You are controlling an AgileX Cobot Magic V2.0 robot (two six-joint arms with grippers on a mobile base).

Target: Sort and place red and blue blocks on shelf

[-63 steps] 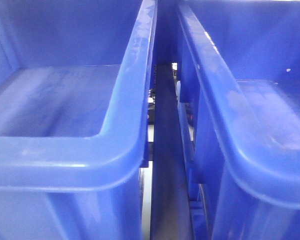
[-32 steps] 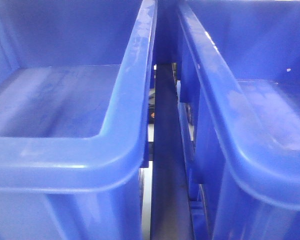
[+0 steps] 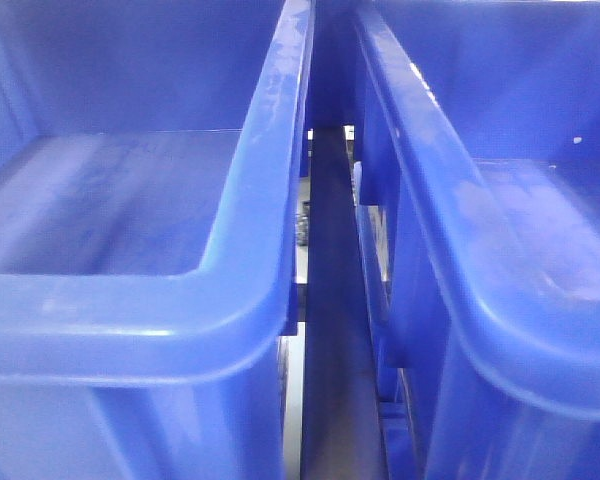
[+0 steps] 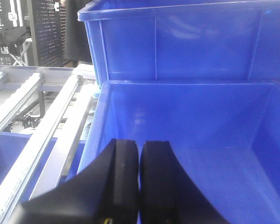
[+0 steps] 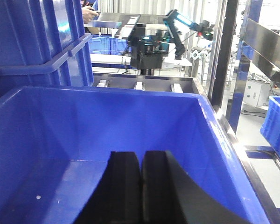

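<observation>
No red or blue block shows in any view. My left gripper [image 4: 140, 144] is shut with nothing between its black fingers and hangs over the inside of a large blue bin [image 4: 210, 135] on the shelf. My right gripper [image 5: 141, 155] is also shut and empty, over the inside of another large blue bin [image 5: 65, 126]. The front view shows two blue bins side by side, the left bin [image 3: 130, 200] and the right bin [image 3: 540, 230], with a narrow gap between them. Neither gripper shows in the front view.
White roller tracks and grey rails of the shelf [image 4: 42, 107] run left of the left bin. A second blue bin [image 4: 177, 42] stands behind it. A grey upright post [image 5: 224, 51] and more blue bins [image 5: 277, 121] stand at the right. Another robot arm [image 5: 177, 23] is in the background.
The bins and camera have not moved. Only small background details seen through the gap between the bins have shifted.
</observation>
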